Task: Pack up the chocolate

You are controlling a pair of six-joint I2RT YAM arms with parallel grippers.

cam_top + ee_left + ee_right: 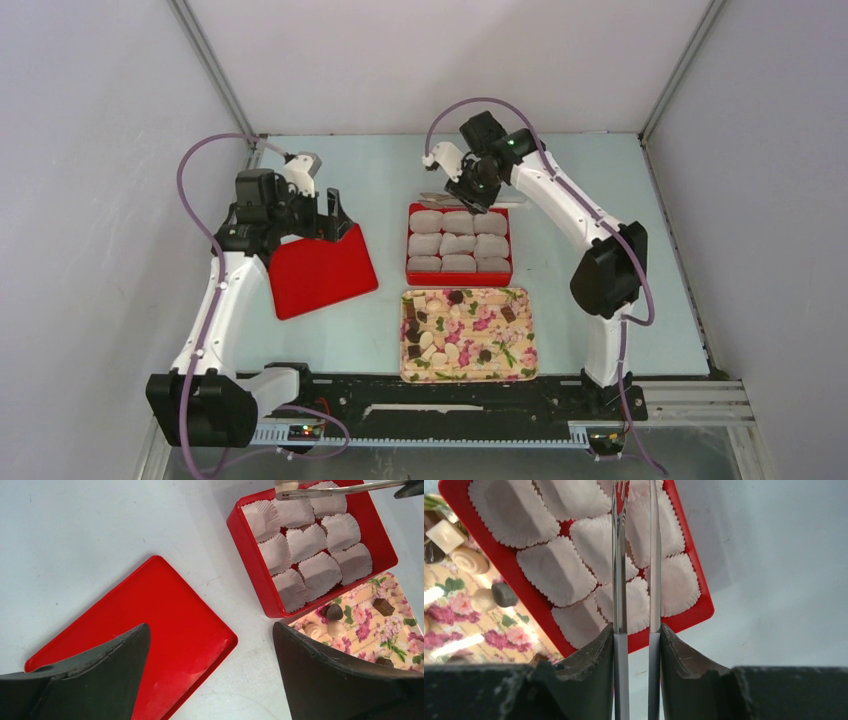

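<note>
My left arm (215,310) bends up and in, well to the left of the red box (459,278). My left gripper (336,222) there points down with its two fingers spread wide, holding nothing. My right arm (560,200) reaches over from the right to the far edge of the box. My right gripper (472,192) hangs there, its fingers squeezed on thin metal tongs (620,580).

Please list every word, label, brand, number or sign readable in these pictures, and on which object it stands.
No readable text in any view.
Flat red rectangular lid: plain.
Red rectangular tin box: no label.
Flower-printed rectangular tray: possibly faint print between the pink flowers, too blurred to read.
Thin silver metal tongs: no mark visible.
</note>
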